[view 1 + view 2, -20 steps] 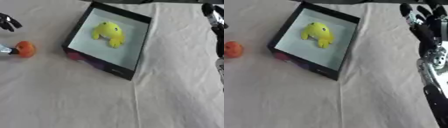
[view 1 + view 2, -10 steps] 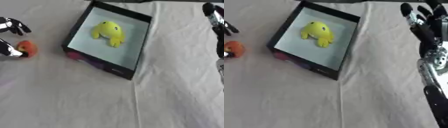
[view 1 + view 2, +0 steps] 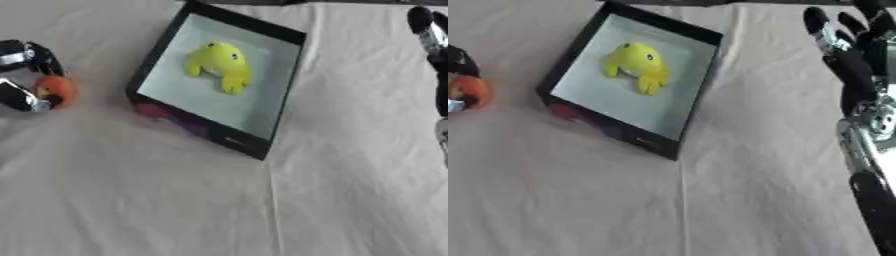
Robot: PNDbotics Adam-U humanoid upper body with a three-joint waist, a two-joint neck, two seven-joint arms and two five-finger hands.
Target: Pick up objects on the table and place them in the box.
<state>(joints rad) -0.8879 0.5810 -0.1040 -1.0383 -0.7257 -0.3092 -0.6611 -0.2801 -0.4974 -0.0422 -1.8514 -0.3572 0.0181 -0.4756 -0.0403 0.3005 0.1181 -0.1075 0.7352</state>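
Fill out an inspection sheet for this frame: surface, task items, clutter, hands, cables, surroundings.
Surface: table under a white cloth, creased, with a seam running toward the near edge.
Task items: black-walled box with a pale floor, turned askew; yellow toy lying inside it; orange ball on the cloth left of the box, apart from it.
Clutter: nothing seen.
Hands: left hand at the left edge, fingers curled round the orange ball; right hand at the upper right, fingers straight, holding nothing.
Cables: nothing seen.
Surroundings: a dark strip along the far edge, too little to identify.
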